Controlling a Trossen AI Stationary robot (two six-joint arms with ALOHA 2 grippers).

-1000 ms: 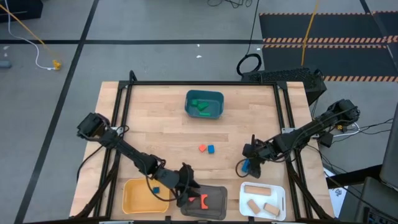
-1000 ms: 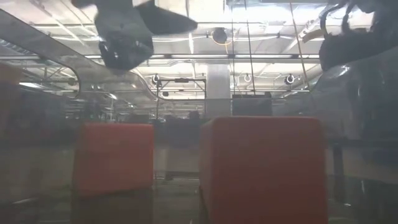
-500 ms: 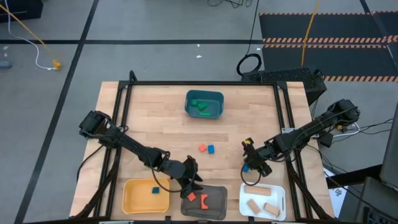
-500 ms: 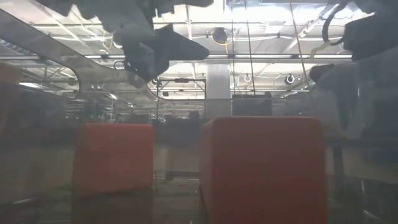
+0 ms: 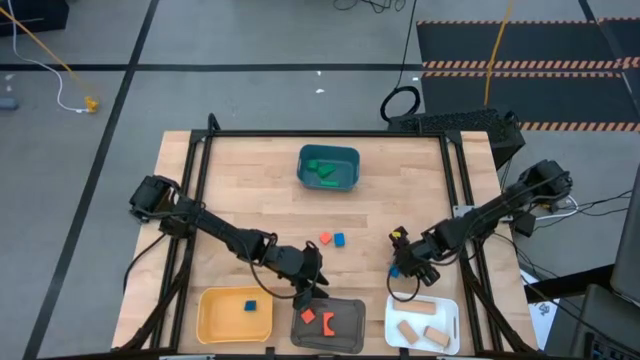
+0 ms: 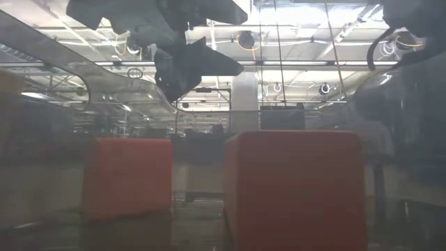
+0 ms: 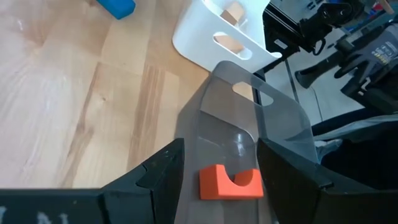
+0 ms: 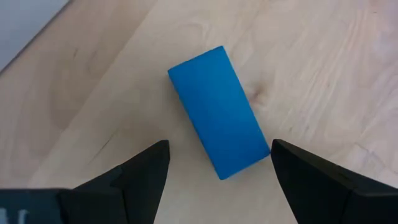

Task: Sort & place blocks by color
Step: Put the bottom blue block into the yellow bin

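Note:
My left gripper (image 5: 312, 290) (image 7: 219, 155) is open and hovers over the far edge of the grey tray (image 5: 345, 312), touching nothing. Two red blocks lie in that tray; one is a red arch block (image 7: 230, 184) (image 5: 327, 323). In the low view both red blocks (image 6: 125, 178) fill the foreground, with the left gripper (image 6: 188, 66) above them. My right gripper (image 5: 404, 262) (image 8: 214, 186) is open over a blue bar block (image 8: 217, 112) (image 5: 394, 271) lying flat on the table, its fingers apart from it. A small red block (image 5: 326, 238) and a small blue block (image 5: 339, 240) sit mid-table.
The teal tray (image 5: 328, 167) at the far side holds green blocks. The yellow tray (image 5: 215, 318) at the near edge holds one blue block (image 5: 250, 305). The white tray (image 5: 447, 312) (image 7: 205, 28), near right, holds tan blocks. A black frame (image 5: 320, 133) borders the table.
My left gripper has drawn back from the grey tray toward the table's middle, leaving two red blocks uncovered in the tray. My right gripper has moved down slightly toward the table, closer over the blue bar block.

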